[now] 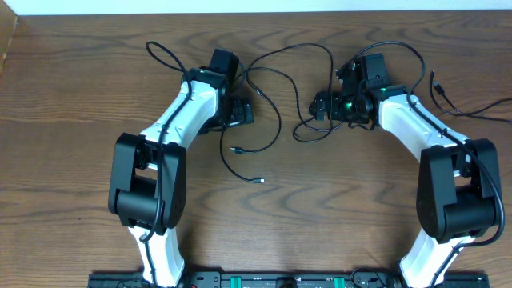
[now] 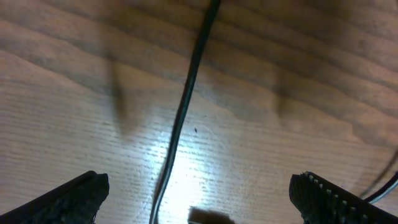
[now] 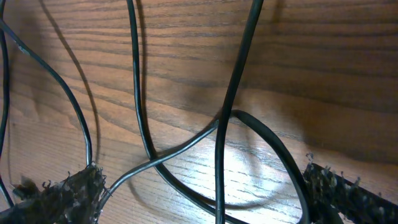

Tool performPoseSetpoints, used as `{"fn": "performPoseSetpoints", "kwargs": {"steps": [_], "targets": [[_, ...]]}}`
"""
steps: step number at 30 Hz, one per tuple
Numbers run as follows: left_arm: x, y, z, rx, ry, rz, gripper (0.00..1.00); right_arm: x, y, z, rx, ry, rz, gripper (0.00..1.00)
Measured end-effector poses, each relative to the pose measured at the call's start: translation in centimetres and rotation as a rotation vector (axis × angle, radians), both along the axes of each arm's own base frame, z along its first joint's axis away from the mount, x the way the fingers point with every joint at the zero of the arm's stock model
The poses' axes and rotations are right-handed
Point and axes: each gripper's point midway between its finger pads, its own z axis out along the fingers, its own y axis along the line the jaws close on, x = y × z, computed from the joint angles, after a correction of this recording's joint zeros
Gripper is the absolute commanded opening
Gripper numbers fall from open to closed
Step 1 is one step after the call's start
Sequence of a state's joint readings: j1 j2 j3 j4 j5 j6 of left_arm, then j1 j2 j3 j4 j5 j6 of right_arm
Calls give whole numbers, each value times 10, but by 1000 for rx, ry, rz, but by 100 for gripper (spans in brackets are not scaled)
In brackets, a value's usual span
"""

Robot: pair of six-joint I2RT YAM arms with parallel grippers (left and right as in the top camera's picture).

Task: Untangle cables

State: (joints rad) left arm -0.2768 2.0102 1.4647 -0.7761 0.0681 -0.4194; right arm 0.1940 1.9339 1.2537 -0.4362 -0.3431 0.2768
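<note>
Left pincer (image 2: 199,205) straddles one black cable (image 2: 186,93), right pincer (image 3: 205,193) straddles crossed cables (image 3: 219,124); both gape wide, empty. Best pinch a single strand, low on the surface (image 2: 311,74).

Built as two arms of glossy white, rounded shell links: left arm (image 1: 196,104), right arm (image 1: 400,120). Jointed by bulky matte-black elbow housings with rounded corners, left elbow housing (image 1: 142,182) and right elbow housing (image 1: 454,190). Carried on short white lower links rising from a black base rail (image 1: 264,281) set with green connector blocks. Threaded with a thick black wire (image 1: 172,120) along the left shell, and a matching right-arm wire (image 1: 428,128). Capped by boxy black wrist blocks, the right one lit by a small green lamp (image 1: 349,104). Tipped with black left fingers (image 2: 326,198), ribbed and saw-toothed along the edge, and black right fingers (image 3: 62,193), rough and frayed-looking.
</note>
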Motion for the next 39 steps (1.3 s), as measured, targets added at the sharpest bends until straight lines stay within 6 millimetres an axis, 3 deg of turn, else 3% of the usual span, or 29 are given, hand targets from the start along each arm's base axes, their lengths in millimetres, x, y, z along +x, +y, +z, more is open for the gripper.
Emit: {"fn": "performPoseSetpoints", "kwargs": {"steps": [4,12,39], "targets": [[4,1,-5,4,-28,2,98,0,0,0,0,1,0,99],[-8,5,-24,16,-2,3,98,-2,0,-1,-2,9,0,99],[-12,2,-34,19,-14,18,98,-4,-1,-2,-4,18,0,99]]}}
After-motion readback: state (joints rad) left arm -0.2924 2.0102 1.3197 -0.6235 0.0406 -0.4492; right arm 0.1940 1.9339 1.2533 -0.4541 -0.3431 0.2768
